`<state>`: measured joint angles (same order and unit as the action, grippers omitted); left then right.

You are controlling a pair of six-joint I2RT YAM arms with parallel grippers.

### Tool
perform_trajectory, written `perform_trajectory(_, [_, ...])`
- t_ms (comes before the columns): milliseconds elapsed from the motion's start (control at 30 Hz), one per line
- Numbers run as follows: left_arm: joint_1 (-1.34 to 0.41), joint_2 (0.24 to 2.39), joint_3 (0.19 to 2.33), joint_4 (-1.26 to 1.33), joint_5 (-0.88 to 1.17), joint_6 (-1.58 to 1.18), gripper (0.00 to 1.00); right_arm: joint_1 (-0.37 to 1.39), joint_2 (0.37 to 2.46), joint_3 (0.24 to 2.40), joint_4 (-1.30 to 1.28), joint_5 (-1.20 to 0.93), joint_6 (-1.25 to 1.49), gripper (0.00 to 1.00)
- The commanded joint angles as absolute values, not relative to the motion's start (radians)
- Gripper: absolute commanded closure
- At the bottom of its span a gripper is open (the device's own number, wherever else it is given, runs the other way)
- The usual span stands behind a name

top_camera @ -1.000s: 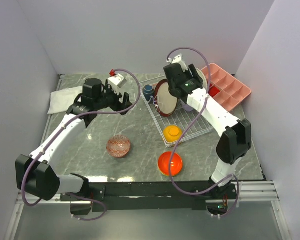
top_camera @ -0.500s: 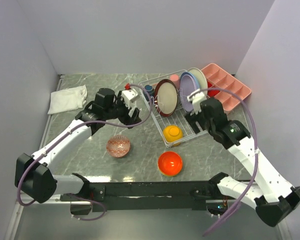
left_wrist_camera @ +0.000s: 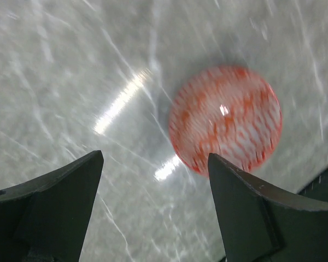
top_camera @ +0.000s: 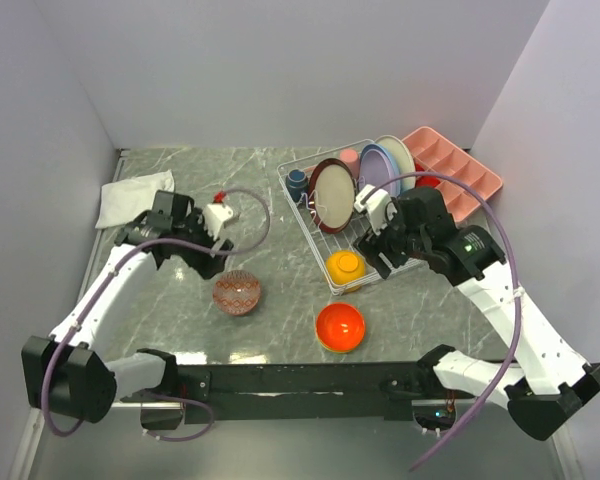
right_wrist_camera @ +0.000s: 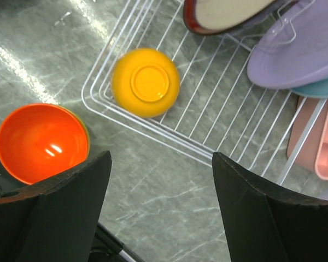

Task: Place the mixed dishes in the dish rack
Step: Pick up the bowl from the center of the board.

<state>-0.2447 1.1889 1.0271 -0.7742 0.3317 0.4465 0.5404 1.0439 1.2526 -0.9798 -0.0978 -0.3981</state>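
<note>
The white wire dish rack [top_camera: 316,243] holds a dark-red-rimmed plate [top_camera: 330,195], a lavender plate [top_camera: 377,170], a cream plate [top_camera: 398,155], a navy cup [top_camera: 297,182], a pink cup [top_camera: 349,158] and an upturned orange-yellow bowl [top_camera: 345,266]. A patterned pink bowl [top_camera: 237,292] and a red-orange bowl [top_camera: 340,326] sit on the table. My left gripper [top_camera: 210,260] is open and empty, just left of the patterned bowl [left_wrist_camera: 225,120]. My right gripper [top_camera: 380,255] is open and empty above the rack's front rim [right_wrist_camera: 208,142], beside the orange-yellow bowl [right_wrist_camera: 146,82].
A pink compartment tray [top_camera: 460,180] stands behind the rack at the right. A white folded cloth [top_camera: 135,197] lies at the back left. A lime edge shows under the red-orange bowl [right_wrist_camera: 41,142]. Grey walls close in on both sides.
My right arm has pulled back from the plates to the rack's front rim. My left gripper has swung from beside the rack back left and down toward the patterned bowl.
</note>
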Motion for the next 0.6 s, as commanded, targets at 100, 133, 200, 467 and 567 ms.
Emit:
perform_trajectory(100, [-0.481,0.973,0.87,-0.879,0.269,0.677,0.15,0.571,1.107,1.316,-0.907,-0.049,-0.368,0.18])
perform_trajectory(133, [-0.567,0.965,0.85,-0.868,0.252,0.66,0.15,0.572,1.114,1.324,-0.901,-0.034,-0.367,0.17])
perform_trajectory(200, [-0.629,0.96,0.805,-0.821,0.21,0.628,0.15,0.572,1.135,1.345,-0.891,-0.022,-0.368,0.17])
perform_trajectory(467, [-0.684,1.054,0.765,-0.724,0.227,0.563,0.17,0.575,1.141,1.381,-0.876,0.034,-0.373,0.16])
perform_trajectory(567, [-0.716,1.077,0.736,-0.674,0.221,0.535,0.17,0.574,1.123,1.353,-0.845,0.118,-0.373,0.15])
